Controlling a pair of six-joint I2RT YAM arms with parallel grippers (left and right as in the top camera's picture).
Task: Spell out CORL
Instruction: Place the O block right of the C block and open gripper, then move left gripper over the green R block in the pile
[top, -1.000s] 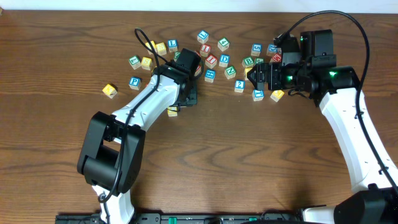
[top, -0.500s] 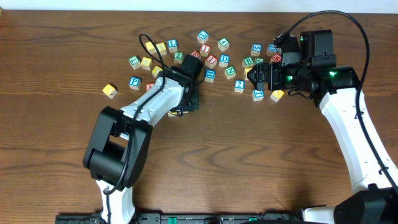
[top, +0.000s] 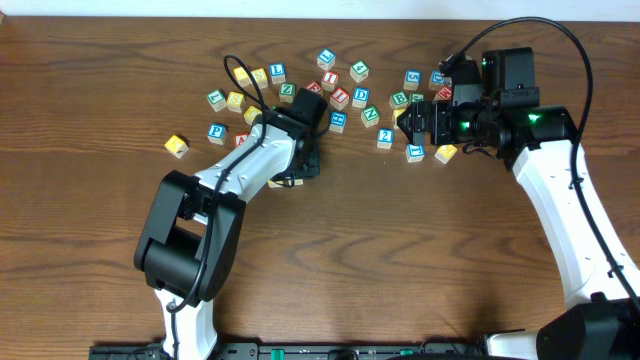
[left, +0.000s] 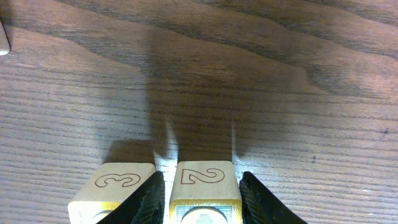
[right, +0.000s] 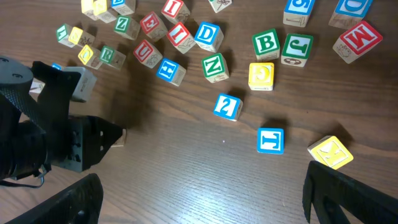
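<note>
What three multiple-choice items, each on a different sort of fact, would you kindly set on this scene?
1. In the left wrist view, the 3 block lies:
A) on top of the 2 block
B) beside it, on its left
C) beside it, on its right

2. In the right wrist view, the lettered face of the B block is:
A) green
B) red
C) yellow

3. The right gripper is:
A) shut on a block
B) out of view
C) open, with nothing between the jaws

Answers:
1. B, since the 3 shows side by side with the 2, to its left.
2. A, since the B is white on a green face.
3. C, since the jaws stand wide apart at the lower corners of the right wrist view.
</note>
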